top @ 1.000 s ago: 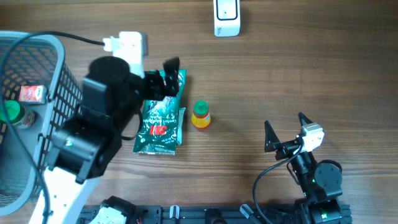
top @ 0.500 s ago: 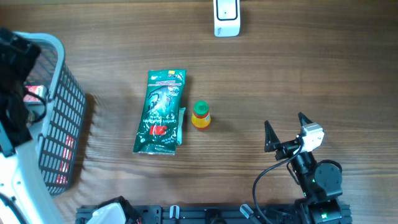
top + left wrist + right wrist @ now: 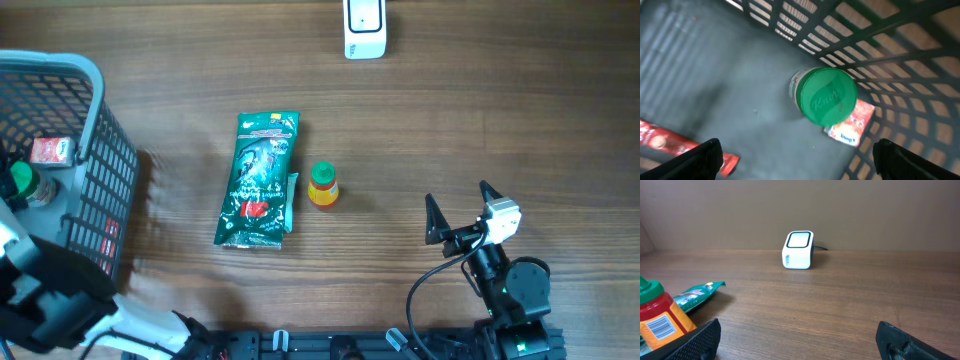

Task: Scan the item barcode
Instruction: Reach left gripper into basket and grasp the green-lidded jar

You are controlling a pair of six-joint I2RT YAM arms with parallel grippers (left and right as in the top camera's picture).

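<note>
Overhead: green pouch [image 3: 259, 180] lay flat mid-counter [image 3: 480, 110]. Small bottle [image 3: 322, 185] stood just beside pouch, scanner [image 3: 364, 28] well beyond it, basket [image 3: 95, 130] on its other side. L end effector [image 3: 800, 157], fingers apart, hung over green-lidded jar [image 3: 824, 96] in basket. R end effector [image 3: 458, 208] also apart, empty.

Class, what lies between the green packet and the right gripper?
Overhead: a small green-capped bottle beside the green packet; then bare table up to the right gripper.
</note>
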